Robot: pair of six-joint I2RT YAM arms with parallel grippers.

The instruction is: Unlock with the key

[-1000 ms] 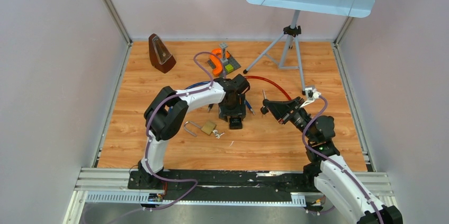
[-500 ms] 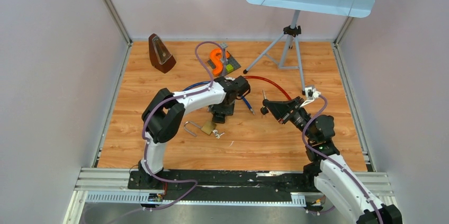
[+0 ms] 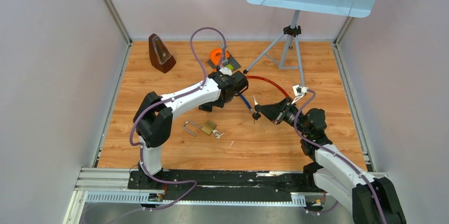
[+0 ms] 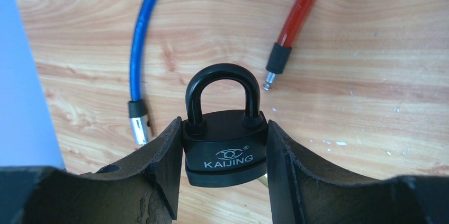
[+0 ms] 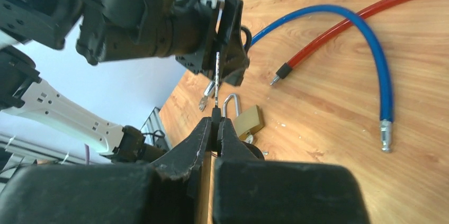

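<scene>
Left wrist view: your left fingers point(image 4: 164, 166) pinch the black padlock point(image 4: 225, 152) by its sides, above the tabletop's point(image 4: 370, 128) middle.
Right fingers point(image 5: 198, 139): pressed on the key point(image 5: 216, 81), blade aimed at the padlock, not yet inserted.
Misalignment risk: the keyhole is hidden, so an off-axis push could twist your key.
Slip risk: hard pushing may shove the padlock from its pinch.
</scene>
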